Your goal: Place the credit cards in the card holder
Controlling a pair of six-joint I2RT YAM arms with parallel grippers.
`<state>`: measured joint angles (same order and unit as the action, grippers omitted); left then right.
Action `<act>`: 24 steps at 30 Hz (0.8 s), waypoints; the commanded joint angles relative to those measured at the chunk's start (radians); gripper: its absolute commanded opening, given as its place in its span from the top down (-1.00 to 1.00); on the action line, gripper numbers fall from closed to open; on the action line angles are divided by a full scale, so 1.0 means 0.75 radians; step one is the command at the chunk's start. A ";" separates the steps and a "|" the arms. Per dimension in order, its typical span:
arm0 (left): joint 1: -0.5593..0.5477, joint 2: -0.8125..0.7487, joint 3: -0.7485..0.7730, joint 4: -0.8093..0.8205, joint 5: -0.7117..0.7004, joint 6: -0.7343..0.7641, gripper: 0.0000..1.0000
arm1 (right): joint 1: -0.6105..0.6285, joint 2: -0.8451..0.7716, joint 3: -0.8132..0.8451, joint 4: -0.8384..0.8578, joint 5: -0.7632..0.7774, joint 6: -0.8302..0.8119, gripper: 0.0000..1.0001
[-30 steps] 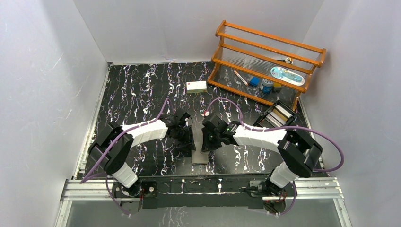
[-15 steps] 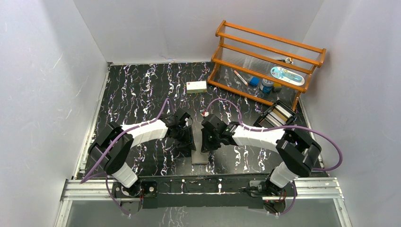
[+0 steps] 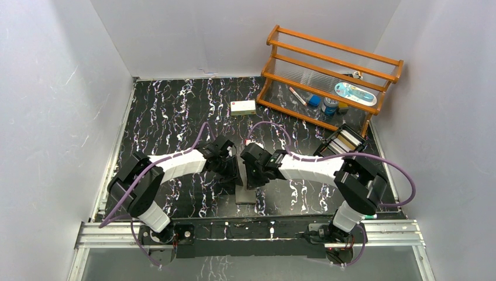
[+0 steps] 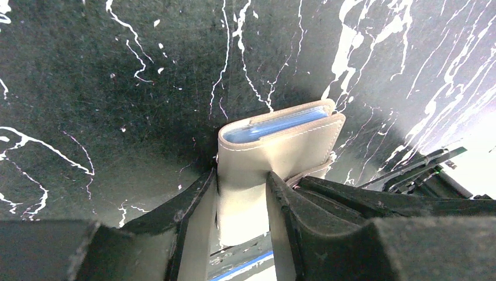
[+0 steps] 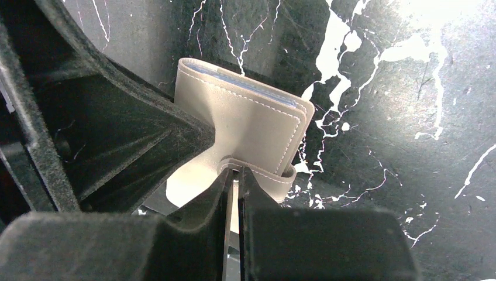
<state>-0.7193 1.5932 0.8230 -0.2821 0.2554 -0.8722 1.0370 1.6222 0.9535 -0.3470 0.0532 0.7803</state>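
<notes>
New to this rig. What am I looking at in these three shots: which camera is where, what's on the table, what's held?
A left arm and a right arm are bolted at the near edge of a black marbled table, each ending in a two-finger gripper. The wide picture comes from a fixed camera above and behind them. The two close-ups come from wrist cameras, so the dark shapes at the bottom are each arm's own fingers. On the table: a white box with a red mark, a wooden rack holding small items, and a black tray. In the middle, the left gripper clamps a grey-taupe card holder, blue inside, by its sides. The right gripper pinches its snap tab.
</notes>
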 commanded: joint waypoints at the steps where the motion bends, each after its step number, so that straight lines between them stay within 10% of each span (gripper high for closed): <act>1: -0.008 0.012 -0.081 0.030 0.016 -0.027 0.30 | 0.043 0.144 0.004 -0.132 0.092 -0.016 0.71; 24: 0.274 -0.185 0.065 -0.073 0.046 0.064 0.35 | -0.130 0.186 0.122 -0.044 0.261 -0.241 0.75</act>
<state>-0.5724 1.5513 0.7990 -0.2794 0.2848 -0.8555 1.0039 1.6974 1.0351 -0.3618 0.1349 0.7017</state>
